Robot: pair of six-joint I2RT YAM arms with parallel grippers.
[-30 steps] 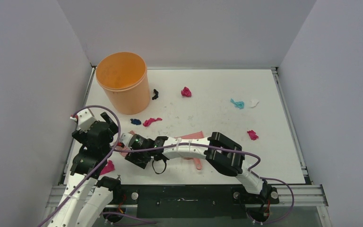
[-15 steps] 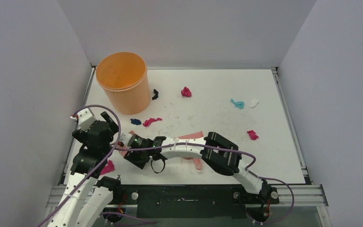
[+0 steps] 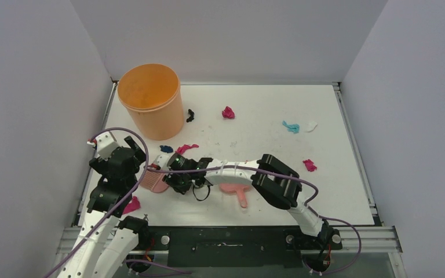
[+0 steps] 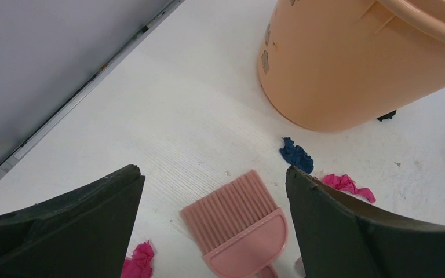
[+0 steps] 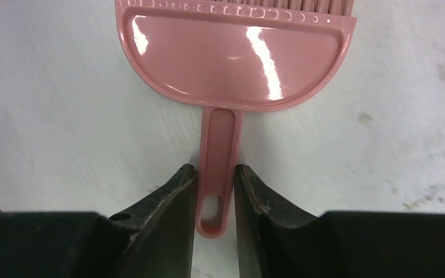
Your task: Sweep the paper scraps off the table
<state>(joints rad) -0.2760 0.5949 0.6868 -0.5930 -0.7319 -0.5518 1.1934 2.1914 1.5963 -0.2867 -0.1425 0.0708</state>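
My right gripper (image 5: 215, 169) is shut on the handle of the pink hand brush (image 5: 234, 55), which lies flat on the white table (image 3: 336, 191). In the top view the right gripper (image 3: 170, 180) sits at the near left with the brush head (image 3: 152, 181) pointing left. My left gripper (image 4: 212, 172) hangs open above the brush (image 4: 243, 226), holding nothing. Paper scraps lie scattered: dark blue (image 3: 166, 149), magenta (image 3: 186, 148), black (image 3: 190, 115), magenta (image 3: 228, 112), teal (image 3: 291, 127), white (image 3: 311, 125), magenta (image 3: 309, 165) and magenta (image 3: 132, 204).
A tall orange bucket (image 3: 150, 101) stands at the far left corner. The pink dustpan (image 3: 234, 190) lies under the right forearm, handle toward the near edge. Grey walls close in the table on three sides.
The right gripper has closed on the brush handle and shifted slightly away from the near edge. The brush head and dustpan now show more. The left arm has not moved.
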